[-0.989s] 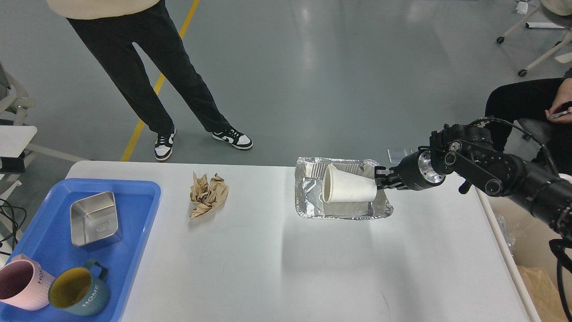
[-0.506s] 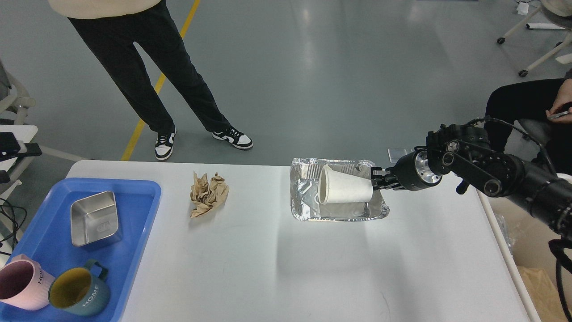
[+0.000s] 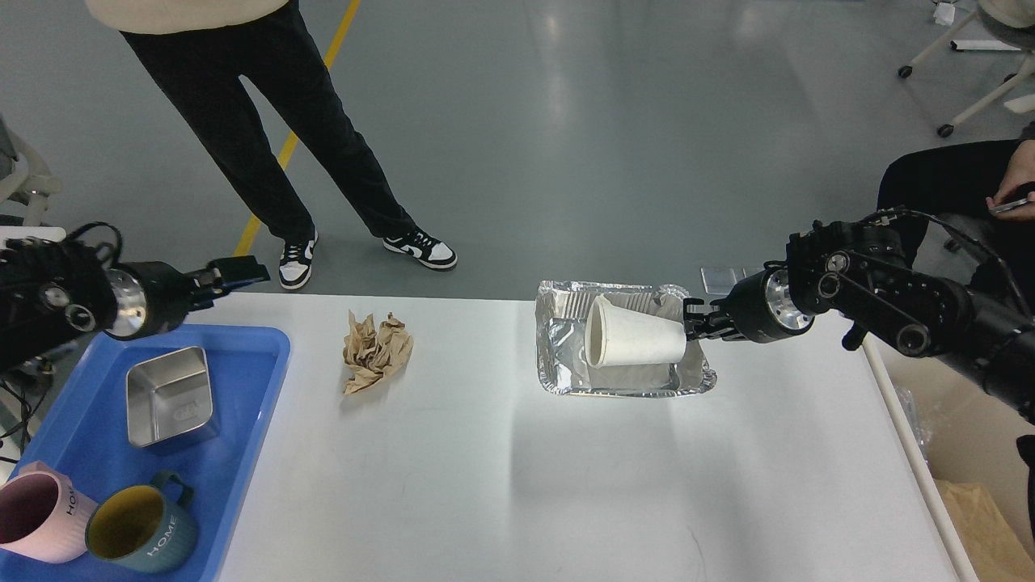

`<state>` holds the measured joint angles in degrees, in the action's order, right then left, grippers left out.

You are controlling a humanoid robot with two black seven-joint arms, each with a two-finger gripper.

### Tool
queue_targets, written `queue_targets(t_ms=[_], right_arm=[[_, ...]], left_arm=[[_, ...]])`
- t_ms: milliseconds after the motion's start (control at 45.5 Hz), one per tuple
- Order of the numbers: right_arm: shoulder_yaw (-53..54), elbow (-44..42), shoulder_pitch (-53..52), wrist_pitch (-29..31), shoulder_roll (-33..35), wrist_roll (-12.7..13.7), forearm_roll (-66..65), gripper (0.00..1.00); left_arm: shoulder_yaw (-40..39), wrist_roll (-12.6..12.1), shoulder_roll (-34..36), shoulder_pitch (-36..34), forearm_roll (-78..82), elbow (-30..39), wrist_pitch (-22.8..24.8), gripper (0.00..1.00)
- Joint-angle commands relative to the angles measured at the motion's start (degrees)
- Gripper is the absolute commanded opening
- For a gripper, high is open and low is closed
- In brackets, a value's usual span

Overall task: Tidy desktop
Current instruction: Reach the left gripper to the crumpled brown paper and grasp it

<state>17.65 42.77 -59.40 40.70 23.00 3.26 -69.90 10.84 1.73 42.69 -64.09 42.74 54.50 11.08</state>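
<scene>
The left gripper (image 3: 242, 272) has come into view over the desktop's (image 3: 517, 477) far left corner, though I cannot tell for sure whether its jaws are together or apart. The right gripper (image 3: 694, 326) pinches the foil tray (image 3: 566, 356), with a paper cup (image 3: 633, 339) lying just left of its jaws. Grey floor (image 3: 566, 145) lies beyond. The desktop is white, smooth, glossy, spanning below both grippers.

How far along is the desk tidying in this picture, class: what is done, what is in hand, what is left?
Done, it seems: the metal box, pink mug and green mug sit in the blue tray. In hand: the right claw is at the right rim of the foil tray, which holds a tipped paper cup. Left: the crumpled brown paper lies on the desktop, beyond the left claw.
</scene>
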Motion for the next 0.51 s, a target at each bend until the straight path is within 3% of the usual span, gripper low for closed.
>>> queue_targets(t_ms=[0,176,484], right_arm=[[0.0,0.1,0.3,-0.1,0.1,0.0,-0.1,0.0],[0.1,0.1,0.3,-0.4,0.0,0.0,0.0,0.0],[0.1,0.1,0.4,-0.4,0.0,0.0,0.0,0.0]], left_arm=[[0.2,-0.1,-8.1,2.6,1.0,-5.8,-3.1,0.96],[0.3,0.0,-17.5,6.0,3.2,-13.1,-6.5,0.96],[0.4,0.7,-29.2,10.8,5.8,-25.8,-8.5,0.96]])
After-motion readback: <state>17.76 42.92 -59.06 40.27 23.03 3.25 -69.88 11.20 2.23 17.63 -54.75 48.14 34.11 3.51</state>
